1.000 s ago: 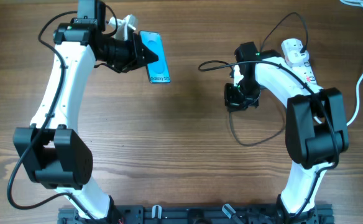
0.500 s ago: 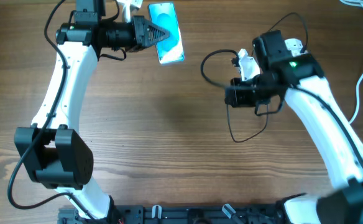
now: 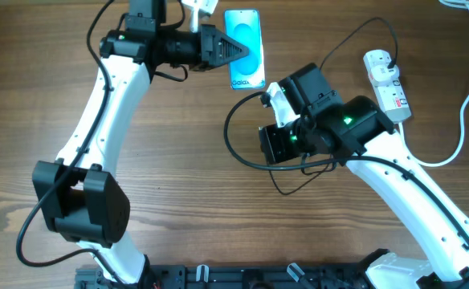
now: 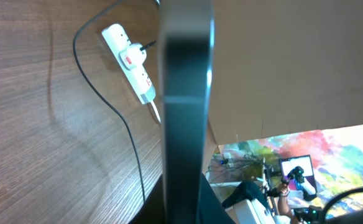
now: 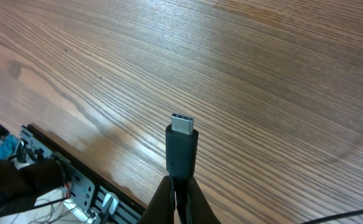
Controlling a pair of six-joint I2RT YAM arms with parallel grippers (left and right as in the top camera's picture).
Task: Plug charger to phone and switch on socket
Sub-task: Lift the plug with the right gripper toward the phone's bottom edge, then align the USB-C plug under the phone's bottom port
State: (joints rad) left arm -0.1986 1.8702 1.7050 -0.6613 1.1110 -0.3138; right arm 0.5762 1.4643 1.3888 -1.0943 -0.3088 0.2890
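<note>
The phone (image 3: 245, 48), turquoise screen up with its white strip toward me, is held off the table at the back centre, my left gripper (image 3: 236, 50) shut on its left edge. In the left wrist view the phone (image 4: 184, 112) shows edge-on as a dark upright band between the jaws. My right gripper (image 3: 268, 146) is shut on the charger's black plug (image 5: 181, 146), which sticks up from the fingers (image 5: 197, 208) with its metal tip free. The thin black cable (image 3: 238, 152) loops back to the white adapter (image 3: 377, 60) in the socket (image 3: 389, 84) at the far right.
The socket's thick white cord (image 3: 466, 104) runs along the right edge. The socket (image 4: 130, 62) and black cable (image 4: 107, 106) also appear in the left wrist view. A black rail (image 3: 242, 277) lines the table's front edge.
My left arm has carried the phone to the right along the back. My right arm has swung left and forward with the plug, dragging the cable loop toward the middle.
</note>
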